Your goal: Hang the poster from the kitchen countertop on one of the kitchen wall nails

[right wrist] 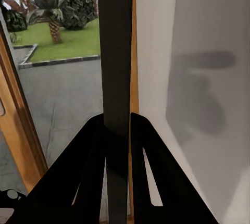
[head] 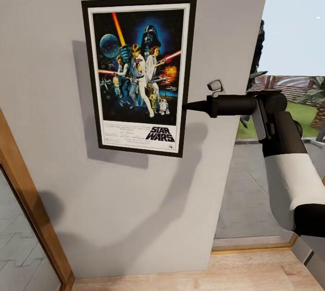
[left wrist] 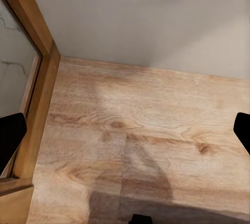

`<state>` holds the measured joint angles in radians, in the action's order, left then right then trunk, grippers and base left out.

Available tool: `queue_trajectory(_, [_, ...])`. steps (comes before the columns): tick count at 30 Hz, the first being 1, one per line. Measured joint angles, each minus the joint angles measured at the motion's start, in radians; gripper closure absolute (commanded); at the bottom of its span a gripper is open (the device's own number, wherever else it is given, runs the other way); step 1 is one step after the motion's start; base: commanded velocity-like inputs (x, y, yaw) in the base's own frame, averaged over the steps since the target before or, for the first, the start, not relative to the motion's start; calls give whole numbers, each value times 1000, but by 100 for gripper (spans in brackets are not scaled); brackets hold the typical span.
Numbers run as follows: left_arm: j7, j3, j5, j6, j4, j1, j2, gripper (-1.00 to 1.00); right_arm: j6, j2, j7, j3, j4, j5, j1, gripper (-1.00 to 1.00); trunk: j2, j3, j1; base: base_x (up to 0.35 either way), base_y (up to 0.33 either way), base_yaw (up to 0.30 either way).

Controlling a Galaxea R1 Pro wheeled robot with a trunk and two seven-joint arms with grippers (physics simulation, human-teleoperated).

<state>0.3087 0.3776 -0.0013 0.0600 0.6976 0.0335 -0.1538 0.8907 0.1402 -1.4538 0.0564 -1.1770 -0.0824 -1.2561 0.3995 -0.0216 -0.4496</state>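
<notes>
- In front of the plain off-white wall [head: 135, 219] you held the black-framed Star Wars poster [head: 140, 74] up, presumably to catch a nail.
- Your right hand [head: 192, 106] pinched its right edge; the right wrist view showed fingers [right wrist: 88, 172] clamped on the frame edge-on.
- Your left hand [left wrist: 125, 130] spread wide over wooden floor [left wrist: 146, 130], holding nothing.

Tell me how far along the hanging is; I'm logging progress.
Done: the poster is off the counter and held up near the wall. In hand: the right gripper clamps its edge. Left: catching it on a nail, none visible, then letting go.
</notes>
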Motion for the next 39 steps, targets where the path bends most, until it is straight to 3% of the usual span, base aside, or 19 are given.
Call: queue_trajectory(39, [0, 0, 0, 0, 2, 0, 0, -100, 1, 0, 0, 0, 0, 0, 0, 100, 0, 0, 0, 31, 0, 0])
